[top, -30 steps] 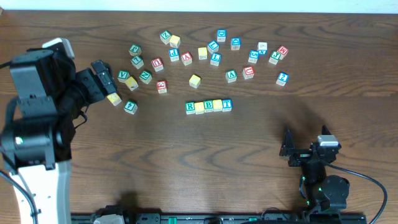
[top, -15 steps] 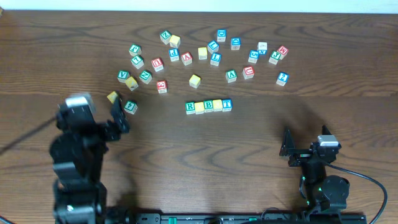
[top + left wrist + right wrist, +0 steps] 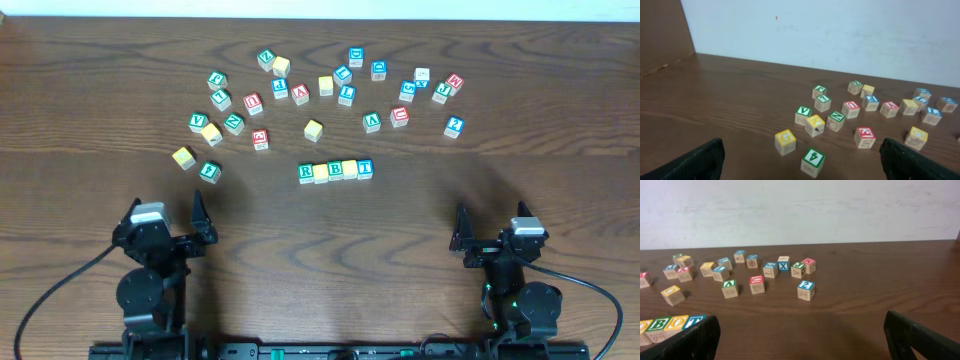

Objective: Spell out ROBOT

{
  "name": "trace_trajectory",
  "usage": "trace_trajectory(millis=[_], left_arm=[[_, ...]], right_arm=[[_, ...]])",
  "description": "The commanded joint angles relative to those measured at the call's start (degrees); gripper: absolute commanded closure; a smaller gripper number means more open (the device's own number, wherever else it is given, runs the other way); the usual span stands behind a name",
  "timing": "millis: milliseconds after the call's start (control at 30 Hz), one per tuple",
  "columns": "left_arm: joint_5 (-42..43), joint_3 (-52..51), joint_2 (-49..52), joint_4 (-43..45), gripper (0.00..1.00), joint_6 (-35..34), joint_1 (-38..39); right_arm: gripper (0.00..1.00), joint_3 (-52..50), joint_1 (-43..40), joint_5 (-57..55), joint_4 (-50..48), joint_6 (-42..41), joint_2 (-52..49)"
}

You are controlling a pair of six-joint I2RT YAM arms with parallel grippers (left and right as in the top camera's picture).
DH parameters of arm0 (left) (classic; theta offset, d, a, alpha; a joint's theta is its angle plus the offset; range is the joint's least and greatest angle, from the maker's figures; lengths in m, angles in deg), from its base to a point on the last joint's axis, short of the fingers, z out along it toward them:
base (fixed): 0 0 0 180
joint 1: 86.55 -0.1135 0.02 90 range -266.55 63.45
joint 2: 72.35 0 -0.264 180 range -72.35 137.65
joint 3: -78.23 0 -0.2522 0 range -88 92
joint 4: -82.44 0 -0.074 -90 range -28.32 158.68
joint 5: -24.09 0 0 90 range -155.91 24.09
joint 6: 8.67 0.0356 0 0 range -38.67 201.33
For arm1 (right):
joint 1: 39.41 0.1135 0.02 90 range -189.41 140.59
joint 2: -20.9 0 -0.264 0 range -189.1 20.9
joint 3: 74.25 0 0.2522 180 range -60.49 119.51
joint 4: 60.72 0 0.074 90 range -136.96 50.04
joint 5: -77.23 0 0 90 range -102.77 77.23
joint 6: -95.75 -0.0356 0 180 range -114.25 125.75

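Note:
A row of letter blocks (image 3: pixel 335 170) lies side by side at the table's centre: green R, yellow, green B, yellow, blue T. Part of it shows at the lower left of the right wrist view (image 3: pixel 667 324), reading O, B, O, T. Many loose letter blocks (image 3: pixel 330 85) lie scattered in an arc behind it. My left gripper (image 3: pixel 163 228) is open and empty at the near left, well back from the blocks. My right gripper (image 3: pixel 492 240) is open and empty at the near right.
A yellow G block (image 3: pixel 785 141) and a green block (image 3: pixel 813 161) lie nearest the left gripper. A blue 2 block (image 3: pixel 805 290) lies nearest the right gripper. The table ends at a white wall (image 3: pixel 840 35) behind the blocks.
My left arm has drawn back from the loose blocks at the left and come down to the near left edge, gripper empty. The right arm has not moved.

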Motion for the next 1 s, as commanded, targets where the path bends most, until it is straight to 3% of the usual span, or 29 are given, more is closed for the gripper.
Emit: trace_trajectory(millis=[0, 333, 967], left_arm=[[-1.9, -2.2, -3.1, 0.5, 0.03, 1.0, 0.1], [-1.9, -7.6, -10.1, -0.7, 0.03, 3.0, 0.1], [-2.1, -7.6, -10.1, -4.7, 0.02, 4.2, 0.1]], right_arm=[[0.01, -0.2, -0.4, 0.0, 0.1, -0.3, 0.4], [0.01, -0.2, -0.4, 0.0, 0.1, -0.3, 0.4], [0.01, -0.2, -0.4, 0.0, 0.1, -0.3, 0.4]])
